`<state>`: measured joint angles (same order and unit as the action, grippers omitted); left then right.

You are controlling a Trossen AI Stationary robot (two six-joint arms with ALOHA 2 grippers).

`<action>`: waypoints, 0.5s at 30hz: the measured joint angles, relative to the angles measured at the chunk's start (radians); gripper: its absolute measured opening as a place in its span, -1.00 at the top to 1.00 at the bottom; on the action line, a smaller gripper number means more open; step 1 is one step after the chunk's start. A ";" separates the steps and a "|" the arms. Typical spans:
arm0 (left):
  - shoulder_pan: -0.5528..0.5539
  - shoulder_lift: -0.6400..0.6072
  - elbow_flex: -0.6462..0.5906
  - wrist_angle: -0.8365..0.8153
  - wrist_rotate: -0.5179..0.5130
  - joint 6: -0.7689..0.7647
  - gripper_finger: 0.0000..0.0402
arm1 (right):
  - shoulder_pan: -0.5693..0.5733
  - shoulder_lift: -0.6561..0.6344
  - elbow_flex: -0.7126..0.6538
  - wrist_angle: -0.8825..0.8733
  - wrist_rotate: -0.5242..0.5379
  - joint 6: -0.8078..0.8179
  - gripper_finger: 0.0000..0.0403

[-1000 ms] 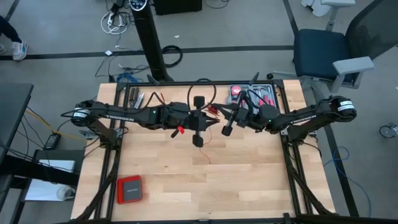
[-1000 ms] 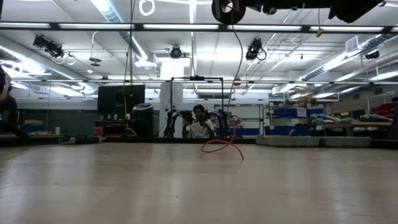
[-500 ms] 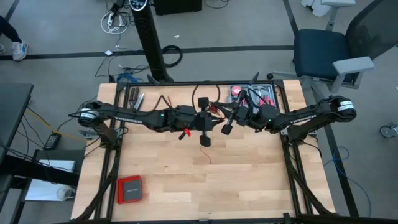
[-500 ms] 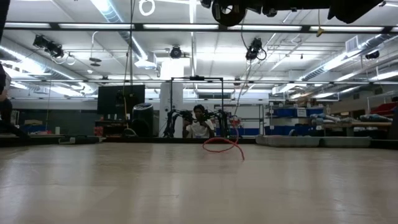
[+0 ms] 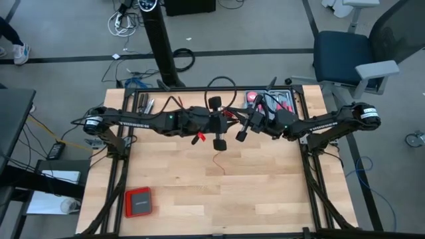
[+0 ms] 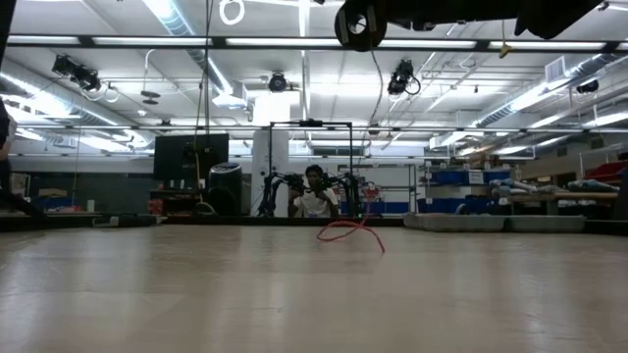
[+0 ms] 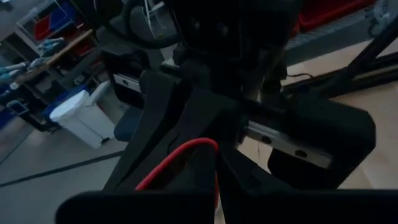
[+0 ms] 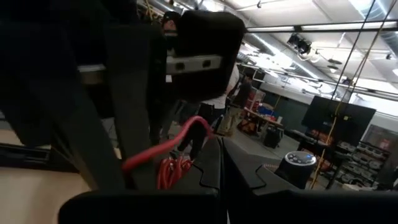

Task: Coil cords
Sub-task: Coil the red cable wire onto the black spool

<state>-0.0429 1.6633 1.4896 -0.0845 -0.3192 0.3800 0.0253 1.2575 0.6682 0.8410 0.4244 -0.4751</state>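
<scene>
The cord is a thin red wire. High over the table's middle, part of it (image 5: 229, 114) runs between my two grippers, which face each other. My left gripper (image 5: 224, 123) and my right gripper (image 5: 234, 123) are both shut on it. A small bunch of red coils (image 8: 171, 173) shows just past my right fingers. One thin strand (image 6: 371, 118) drops to the table, where the cord's tail lies in a loose loop (image 6: 345, 230). A short red piece (image 5: 197, 138) sticks out beside my left gripper. My left gripper pinches the red cord between its two shut fingers; the cord arches out of them as a small loop (image 7: 198, 143). The fingers lie about level and point toward the table's right. The held part is well clear of the table and slack. My right gripper pinches the red cord between its two shut fingers, where it comes out in a bend (image 8: 198, 122). The fingers lie about level, tipped slightly up, and point toward the table's left. The held part is lifted clear of the table.
A flat red box (image 5: 138, 201) lies near the front left corner. A grey tray (image 5: 287, 93) holding red-handled tools stands at the far right, more tools (image 5: 149, 105) at the far left. A black cable (image 5: 222, 85) arcs over the far edge. A person (image 6: 314, 201) sits beyond the table.
My left gripper has moved a little toward the table's right and far edge, closer to my right gripper, and has rolled slightly. Both grippers have stayed shut on the cord. The cord's tail still lies on the table.
</scene>
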 joint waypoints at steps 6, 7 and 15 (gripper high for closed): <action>-0.002 0.002 0.043 -0.076 0.020 -0.019 0.96 | -0.002 0.000 0.000 0.027 -0.024 -0.002 1.00; 0.001 0.005 0.044 -0.084 0.033 -0.029 0.96 | -0.002 0.000 0.000 0.036 -0.030 -0.005 1.00; 0.011 0.046 0.042 -0.095 0.055 -0.101 0.96 | 0.001 0.000 0.000 0.045 -0.039 -0.006 1.00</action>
<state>-0.0319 1.7090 1.5314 -0.1794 -0.2646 0.2793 0.0264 1.2575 0.6678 0.8857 0.3851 -0.4812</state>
